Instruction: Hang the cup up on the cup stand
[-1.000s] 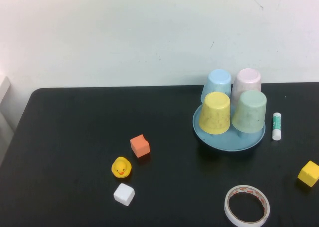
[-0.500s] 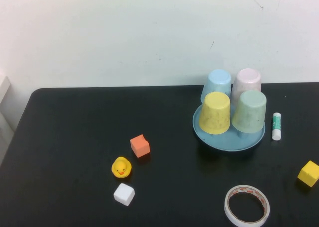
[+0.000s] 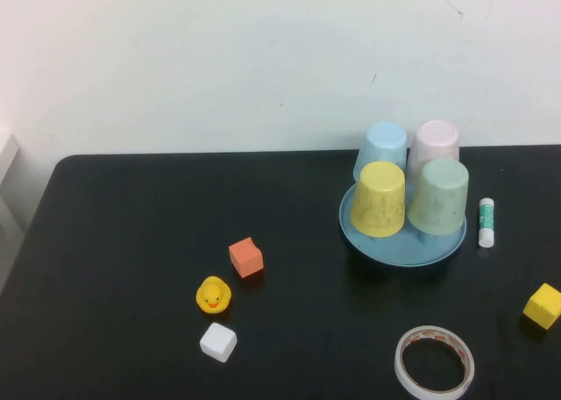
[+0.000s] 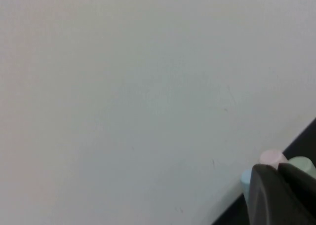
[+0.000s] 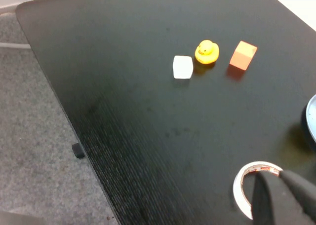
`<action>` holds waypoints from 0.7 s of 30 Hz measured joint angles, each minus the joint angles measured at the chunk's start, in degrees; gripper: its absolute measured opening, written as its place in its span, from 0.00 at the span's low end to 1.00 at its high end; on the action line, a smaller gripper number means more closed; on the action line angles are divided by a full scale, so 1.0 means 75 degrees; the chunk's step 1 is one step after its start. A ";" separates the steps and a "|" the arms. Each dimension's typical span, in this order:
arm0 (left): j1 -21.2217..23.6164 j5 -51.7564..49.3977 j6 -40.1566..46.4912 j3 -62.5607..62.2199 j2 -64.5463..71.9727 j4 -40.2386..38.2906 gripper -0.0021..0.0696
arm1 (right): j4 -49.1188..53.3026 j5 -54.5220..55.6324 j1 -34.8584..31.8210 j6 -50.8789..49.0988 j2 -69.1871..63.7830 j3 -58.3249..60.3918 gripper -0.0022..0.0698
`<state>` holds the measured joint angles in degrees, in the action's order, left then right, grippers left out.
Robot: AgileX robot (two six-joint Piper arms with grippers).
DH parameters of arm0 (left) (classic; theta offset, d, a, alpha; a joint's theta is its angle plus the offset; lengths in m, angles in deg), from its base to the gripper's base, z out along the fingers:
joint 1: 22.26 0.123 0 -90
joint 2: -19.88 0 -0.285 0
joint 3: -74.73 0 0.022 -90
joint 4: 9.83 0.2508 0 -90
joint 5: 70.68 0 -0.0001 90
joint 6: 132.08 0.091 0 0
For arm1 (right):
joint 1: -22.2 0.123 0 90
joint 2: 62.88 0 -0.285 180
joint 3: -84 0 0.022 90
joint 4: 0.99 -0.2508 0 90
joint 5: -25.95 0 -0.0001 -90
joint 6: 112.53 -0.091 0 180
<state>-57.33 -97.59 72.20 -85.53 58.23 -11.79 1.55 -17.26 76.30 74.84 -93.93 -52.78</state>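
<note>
Pale sage-green tapered plastic cup (image 3: 438, 196) sits inverted on the round blue dish-shaped cup stand (image 3: 402, 248), alongside a yellow cup (image 3: 379, 198), a light blue cup (image 3: 383, 146) and a pale pink cup (image 3: 435, 143). Task looks essentially complete.

Left gripper (image 4: 281, 195): raised, facing the white wall; cup tops visible just past its dark fingers. Jaw state: closed.

Right gripper (image 5: 286, 195): pulled back over the table's near edge, short of the white tape roll (image 5: 254, 185); the stand's rim lies well ahead of it. Jaw state: closed.

Neither gripper appears in the high view; both well clear of the cup.

Risk: any return toward the stand could clip the closely packed cups and topple the green one. A low right-arm move could snag the tape roll.
</note>
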 joint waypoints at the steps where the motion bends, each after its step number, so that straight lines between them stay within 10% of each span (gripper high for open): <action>1: 0.0000 0.0143 -0.0017 0.0449 -0.0222 0.0000 0.03 | 0.0000 0.0000 0.0000 0.0000 0.0000 0.0000 0.03; 21: 0.0006 0.0992 -0.0933 0.4680 -0.0900 0.0577 0.03 | 0.0000 0.0000 0.0000 0.0004 0.0000 0.0012 0.03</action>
<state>-57.29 -90.15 65.21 -50.43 51.48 -7.46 1.55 -17.26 76.30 74.87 -93.93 -52.70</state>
